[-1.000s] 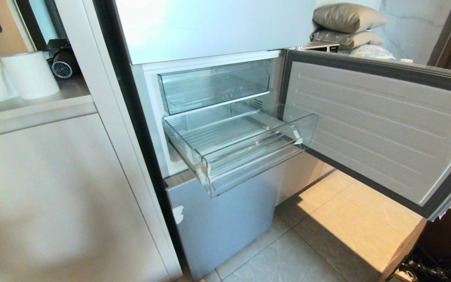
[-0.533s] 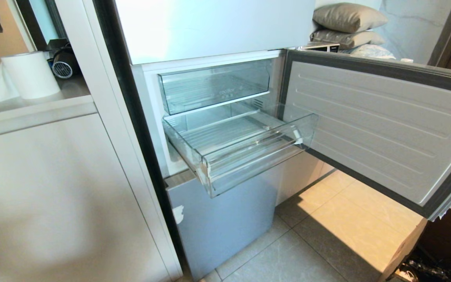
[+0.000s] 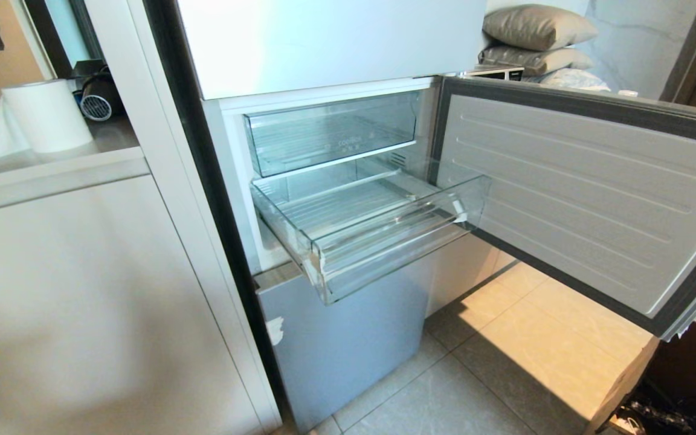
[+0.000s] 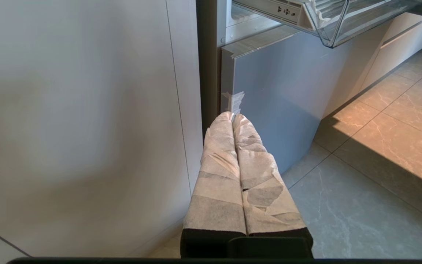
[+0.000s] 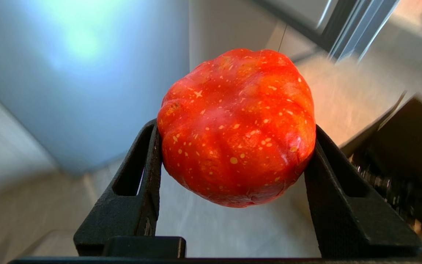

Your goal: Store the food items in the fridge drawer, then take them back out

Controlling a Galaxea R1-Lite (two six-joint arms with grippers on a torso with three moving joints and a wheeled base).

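Red fruit (image 5: 236, 128) first: you have one clamped between the two black fingers (image 5: 137, 183) of the right gripper (image 5: 233, 154), off the floor, with grey tile and a pale blue-grey panel blurred behind it. Its skin is glossy, ribbed, flecked with yellow. No second fruit shows in any view.

Going left to right in the head view:

- Paper roll (image 3: 46, 115) stands on the counter (image 3: 52, 169) at far left, with a small dark fan-like device (image 3: 97, 99) just behind it.
- White cabinet panel (image 3: 82, 302) fills the lower left.
- Fridge next. The upper clear bin (image 3: 330, 136), with faint lettering on its front, sits pushed in.
- Fridge drawer (image 3: 384, 241) beneath it is pulled out past the fridge front; you can see its ribbed floor and thick front lip, with nothing lying inside.
- Lower fridge door (image 3: 342, 338) below is closed, a scrap of white tape (image 3: 274, 331) near its left edge.
- Open fridge door (image 3: 577, 199) swings out to the right, inner liner facing you.
- Grey cushions (image 3: 535, 36) are stacked behind it at top right.

Neither arm shows in the head view. Your left gripper (image 4: 233, 116) hangs low beside the lower fridge door, its paper-wrapped fingers (image 4: 218, 172) pressed together and holding nothing.
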